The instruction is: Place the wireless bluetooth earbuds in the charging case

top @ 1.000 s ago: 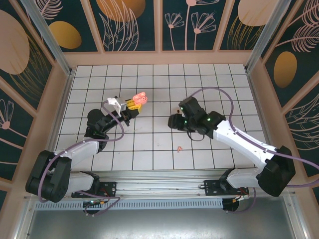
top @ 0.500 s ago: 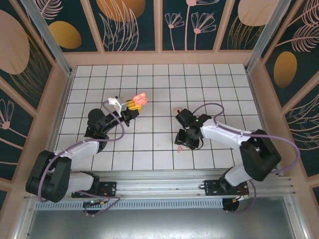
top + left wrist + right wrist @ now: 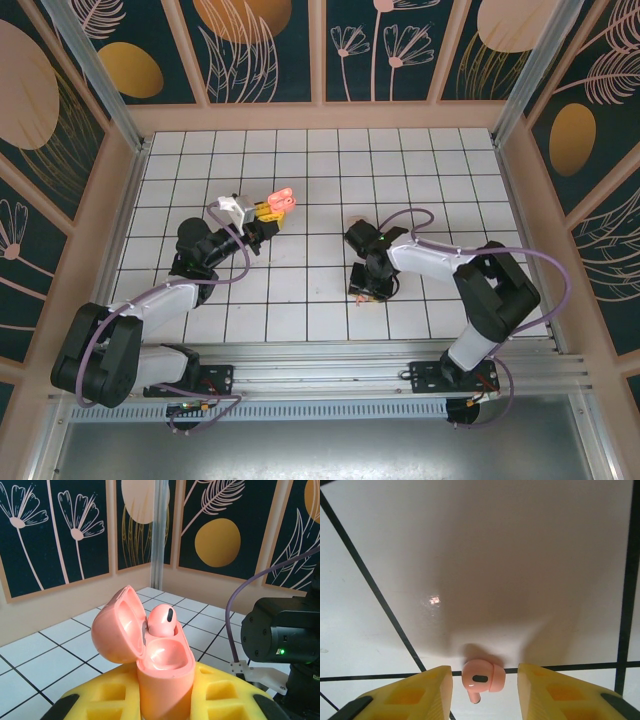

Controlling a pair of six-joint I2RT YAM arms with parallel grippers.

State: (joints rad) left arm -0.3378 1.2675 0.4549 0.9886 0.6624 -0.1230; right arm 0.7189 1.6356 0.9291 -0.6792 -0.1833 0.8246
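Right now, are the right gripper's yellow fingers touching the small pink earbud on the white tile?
Apart. Right wrist view shows bare tile between the pink earbud and each yellow finger of the right gripper.

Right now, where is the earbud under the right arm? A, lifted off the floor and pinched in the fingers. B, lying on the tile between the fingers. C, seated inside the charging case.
B: in the right wrist view the earbud lies flat on the white tile in the gap of the right gripper, with floor showing between it and each yellow finger.
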